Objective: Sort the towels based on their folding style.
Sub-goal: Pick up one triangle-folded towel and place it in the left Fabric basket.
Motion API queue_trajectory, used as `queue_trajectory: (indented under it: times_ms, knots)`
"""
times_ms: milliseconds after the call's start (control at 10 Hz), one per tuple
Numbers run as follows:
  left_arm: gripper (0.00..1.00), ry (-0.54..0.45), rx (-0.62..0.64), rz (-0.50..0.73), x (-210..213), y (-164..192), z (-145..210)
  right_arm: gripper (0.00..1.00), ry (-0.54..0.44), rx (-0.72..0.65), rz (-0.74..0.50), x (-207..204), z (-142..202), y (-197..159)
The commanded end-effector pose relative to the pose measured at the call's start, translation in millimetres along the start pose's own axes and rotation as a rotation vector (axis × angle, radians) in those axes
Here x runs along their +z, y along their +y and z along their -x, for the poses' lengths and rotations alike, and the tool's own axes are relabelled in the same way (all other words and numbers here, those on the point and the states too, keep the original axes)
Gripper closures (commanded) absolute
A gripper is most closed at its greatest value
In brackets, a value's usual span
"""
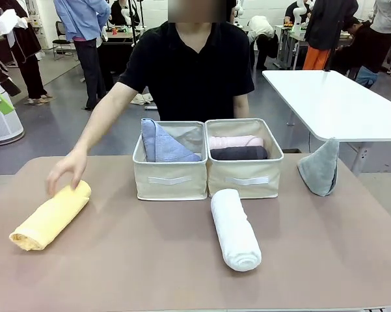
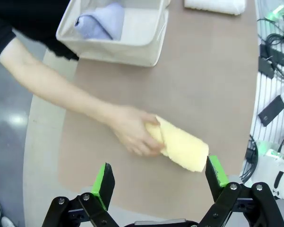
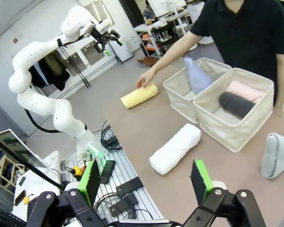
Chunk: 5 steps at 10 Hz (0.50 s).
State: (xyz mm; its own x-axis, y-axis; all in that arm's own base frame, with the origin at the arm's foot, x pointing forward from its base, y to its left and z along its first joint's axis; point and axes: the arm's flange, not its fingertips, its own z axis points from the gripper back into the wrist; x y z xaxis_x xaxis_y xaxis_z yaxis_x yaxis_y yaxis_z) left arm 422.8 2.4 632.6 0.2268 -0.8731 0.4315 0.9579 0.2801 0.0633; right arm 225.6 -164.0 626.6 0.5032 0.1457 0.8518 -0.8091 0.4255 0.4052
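A yellow rolled towel (image 1: pixel 51 216) lies at the table's left, with the person's hand (image 1: pixel 66 170) resting on its far end; it also appears in the left wrist view (image 2: pixel 182 144). A white rolled towel (image 1: pixel 234 229) lies in front of the bins. The left bin (image 1: pixel 170 177) holds a lavender-blue folded towel (image 1: pixel 161 144). Inside the right bin (image 1: pixel 244 177) lie a pink roll (image 1: pixel 235 141) and a dark grey roll (image 1: pixel 239 153). A grey-green folded towel (image 1: pixel 321 168) stands at the right. My left gripper (image 2: pixel 157 178) hangs open above the yellow towel. My right gripper (image 3: pixel 147 176) is open, high over the near edge.
The brown mat (image 1: pixel 149 260) covers the table. Cables and small devices (image 2: pixel 274 61) lie on the robot's side by the table edge. The left arm (image 3: pixel 28 56) rises high at the far left. A white table (image 1: pixel 338 104) stands behind on the right.
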Motion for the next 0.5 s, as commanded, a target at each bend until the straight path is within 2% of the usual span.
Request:
queue_trajectory:
  times_ms: [0, 100, 200, 400]
  knots:
    - [0.00, -0.260, -0.159, 0.186, 34.2, 38.9, 38.4, 0.00, -0.005, 0.011, -0.017, 0.0, -1.2, -1.1]
    - [0.00, -0.405, -0.200, 0.202, 46.5, 52.4, 75.0, 0.00, -0.005, 0.011, -0.017, 0.0, -1.2, -1.1]
    - [0.00, -0.483, -0.193, 0.166, 55.1, 63.1, 101.7, 0.00, -0.005, 0.011, -0.017, 0.0, -1.2, -1.1]
    - [0.00, -0.547, -0.171, 0.145, 62.8, 64.3, 136.2, 0.00, -0.005, 0.011, -0.017, 0.0, -1.2, -1.1]
